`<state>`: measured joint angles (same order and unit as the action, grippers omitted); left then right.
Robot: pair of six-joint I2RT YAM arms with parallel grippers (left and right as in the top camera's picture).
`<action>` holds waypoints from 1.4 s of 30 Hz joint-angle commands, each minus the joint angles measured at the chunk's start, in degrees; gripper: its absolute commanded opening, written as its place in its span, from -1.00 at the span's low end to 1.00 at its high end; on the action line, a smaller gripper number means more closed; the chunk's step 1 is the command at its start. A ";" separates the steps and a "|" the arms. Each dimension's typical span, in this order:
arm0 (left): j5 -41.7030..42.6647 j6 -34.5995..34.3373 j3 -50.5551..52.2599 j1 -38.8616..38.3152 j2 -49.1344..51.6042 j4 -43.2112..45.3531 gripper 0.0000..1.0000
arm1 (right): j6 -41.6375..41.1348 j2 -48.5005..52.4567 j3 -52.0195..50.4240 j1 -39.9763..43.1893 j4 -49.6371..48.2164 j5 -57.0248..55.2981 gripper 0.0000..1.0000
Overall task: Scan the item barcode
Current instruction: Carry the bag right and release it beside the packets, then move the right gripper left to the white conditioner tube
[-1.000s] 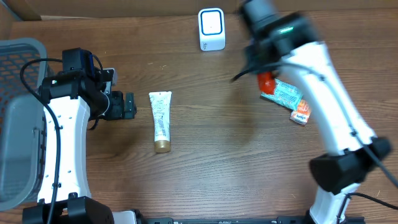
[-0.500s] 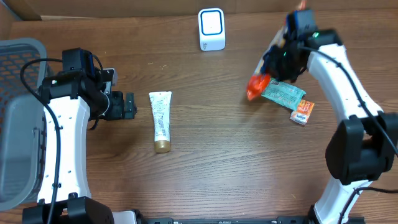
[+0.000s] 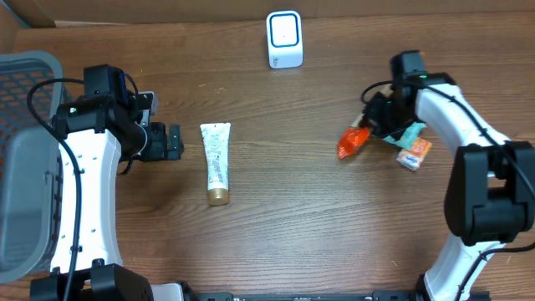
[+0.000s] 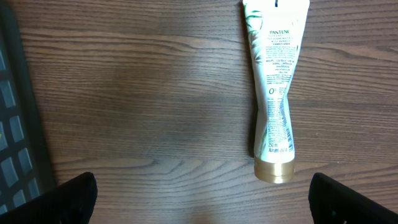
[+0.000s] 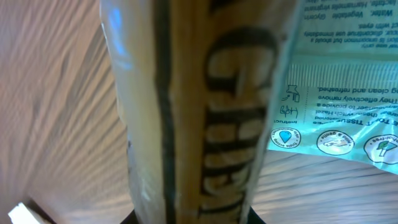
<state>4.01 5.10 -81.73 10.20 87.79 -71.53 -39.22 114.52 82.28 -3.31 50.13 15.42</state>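
Observation:
My right gripper (image 3: 376, 117) is shut on an orange packet (image 3: 353, 142), which sticks out to the left just above the table on the right side. In the right wrist view that packet (image 5: 211, 112) fills the middle, blurred, with dark lettering on it. The white scanner (image 3: 284, 38) with a blue-rimmed face stands at the back centre, well away from the packet. My left gripper (image 3: 174, 142) is open and empty, just left of a white tube (image 3: 217, 160). The left wrist view shows the tube (image 4: 273, 87) with its gold cap ahead of the wide-apart fingertips (image 4: 71, 199).
A teal wipes packet (image 3: 408, 132) and a small orange box (image 3: 415, 154) lie under and beside the right gripper; the teal packet (image 5: 336, 112) also shows behind the held one. A grey mesh basket (image 3: 25, 159) stands at the left edge.
The right arm swung from near the scanner down and to the right, carrying the orange packet low over the table beside the teal packet. The left arm stayed still.

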 commanded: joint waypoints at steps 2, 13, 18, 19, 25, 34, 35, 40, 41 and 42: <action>0.02 1.11 -0.04 -0.11 0.13 0.02 0.99 | -2.75 -1.79 -0.87 5.46 0.22 -3.30 -0.93; 0.02 1.09 -0.04 -0.11 0.13 0.00 0.99 | 8.07 -2.91 -0.42 8.66 8.15 -2.71 0.18; 0.02 1.11 -0.04 -0.11 0.13 0.02 0.99 | 14.08 -7.48 2.82 8.66 12.90 -2.97 0.18; 0.02 1.09 -0.04 -0.11 0.13 0.02 0.99 | 15.32 -8.76 3.63 8.66 13.88 -2.97 0.18; 0.02 1.09 -0.04 -0.11 0.13 0.02 0.99 | 21.79 -17.16 7.80 8.63 21.64 -2.95 0.35; 0.00 1.11 -0.04 -0.11 0.13 0.00 1.00 | 24.96 -21.31 7.74 2.97 21.59 6.05 0.40; 0.02 1.09 -0.04 -0.11 0.13 0.02 0.99 | 25.68 -20.98 7.74 0.66 20.61 6.84 0.40; 0.02 1.09 -0.04 -0.11 0.13 0.00 0.98 | 25.53 -18.38 7.74 -12.26 11.30 8.44 0.52; 0.02 1.09 -0.04 -0.11 0.13 0.02 0.99 | 24.63 -17.35 7.76 -15.19 7.78 9.44 0.56; 0.00 1.11 -0.04 -0.11 0.13 0.00 0.99 | 23.74 -16.28 7.78 -17.55 4.52 9.86 0.61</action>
<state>4.03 5.10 -81.73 10.20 87.79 -71.53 -15.00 96.23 89.36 -15.75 57.78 21.82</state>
